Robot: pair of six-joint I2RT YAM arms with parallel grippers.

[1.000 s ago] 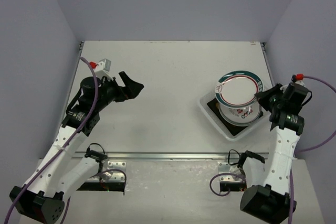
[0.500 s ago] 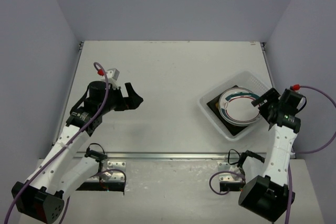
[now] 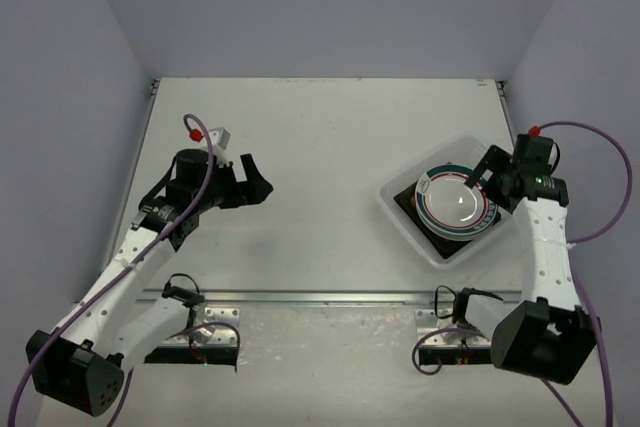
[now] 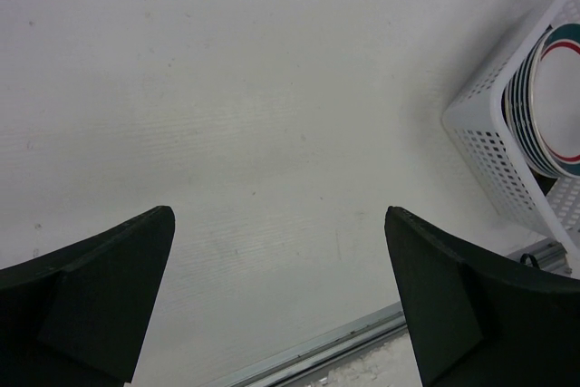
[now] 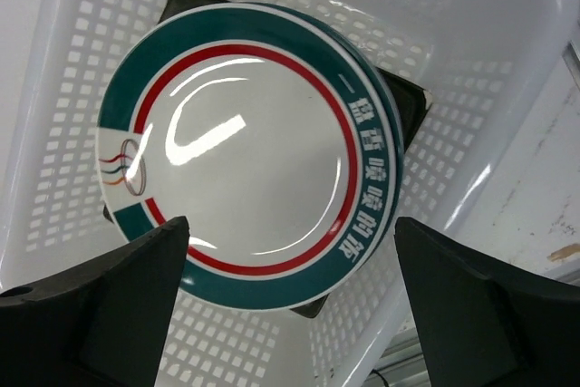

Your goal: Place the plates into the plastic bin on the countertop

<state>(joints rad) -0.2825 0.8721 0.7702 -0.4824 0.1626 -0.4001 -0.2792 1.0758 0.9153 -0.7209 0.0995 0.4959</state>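
Note:
A stack of plates (image 3: 458,204) lies inside the plastic bin (image 3: 400,215) at the right of the countertop (image 3: 320,147). The top plate (image 5: 245,142) is round and white with a teal and red rim. Dark square plate corners (image 5: 410,106) stick out beneath it. My right gripper (image 5: 290,224) hangs open above the right side of the stack, its fingers apart from the plate. My left gripper (image 4: 279,215) is open over bare countertop (image 4: 254,88) at the left, holding nothing. From the left wrist the bin (image 4: 489,147) and its plates (image 4: 548,101) show at the far right.
The bin's gridded walls (image 5: 453,178) rise around the stack. A metal front edge (image 3: 320,296) runs along the near side of the countertop. Grey walls close off the back and both sides.
My right gripper has let go of the teal-rimmed plate, which now lies on the stack in the bin. The right arm is lower than before and has shifted slightly. The left arm moved lower.

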